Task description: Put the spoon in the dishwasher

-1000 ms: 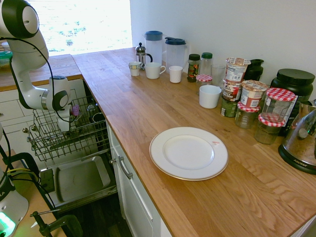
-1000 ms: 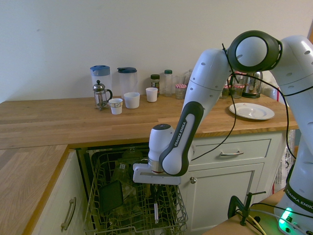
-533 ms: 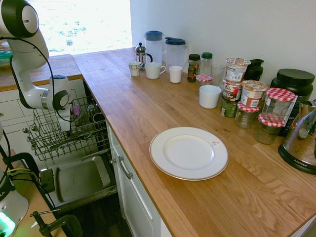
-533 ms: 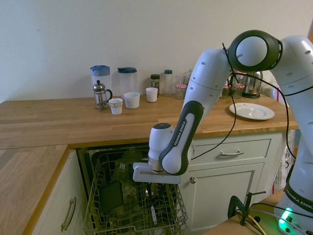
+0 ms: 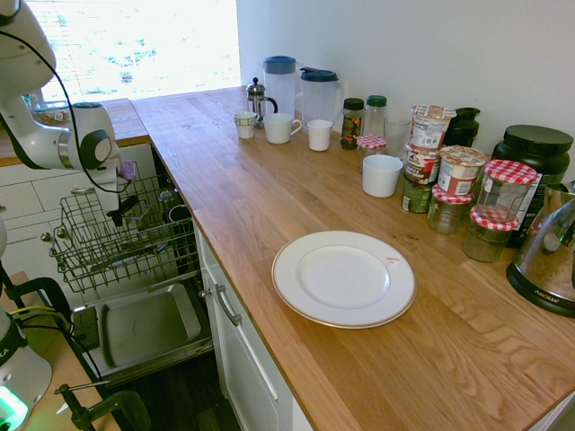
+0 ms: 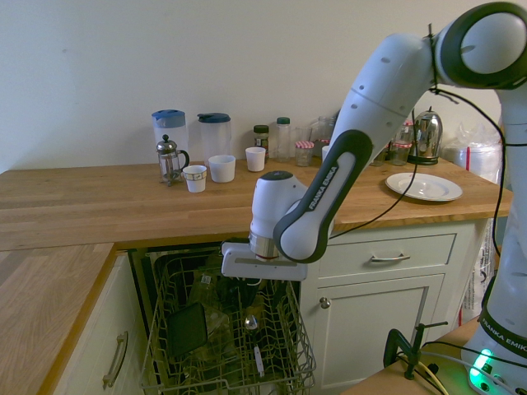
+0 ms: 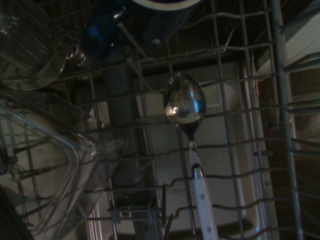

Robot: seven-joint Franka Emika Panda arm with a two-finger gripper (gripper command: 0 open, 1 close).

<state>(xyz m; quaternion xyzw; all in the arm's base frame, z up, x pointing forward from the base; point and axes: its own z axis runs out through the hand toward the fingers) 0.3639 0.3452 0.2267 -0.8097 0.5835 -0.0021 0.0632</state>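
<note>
Step in hand: letting go looks done; the spoon (image 6: 251,323) is in the upper rack (image 6: 222,383) of the dishwasher (image 5: 148,325), and what remains seems to be clearing the arm away.
Spoon: lying on the rack's wires, its shiny bowl and pale handle (image 7: 204,202) both apart from the gripper (image 5: 118,218).
Gripper: above the rack, pinching nothing that shows; how far it is spread, I cannot tell.
Next move: probably straight up out of the rack, then back toward the robot's base, with no need to touch the spoon again. Whether the rack should be slid in or the door shut is not part of the stated task.
Rack wires: thin upright prongs stand near the spoon, so a sideways sweep at low height could snag them or knock it.
Rack neighbours: clear plastic containers (image 7: 82,150) lie to one side of the spoon, and a dark blue mug (image 7: 105,30) sits beyond its bowl; give both some room.
Table edge: the wooden table (image 6: 107,202) runs just behind the rack, above it, making that the tighter side for the hand. Room looks freer above the rack's front rim.
</note>
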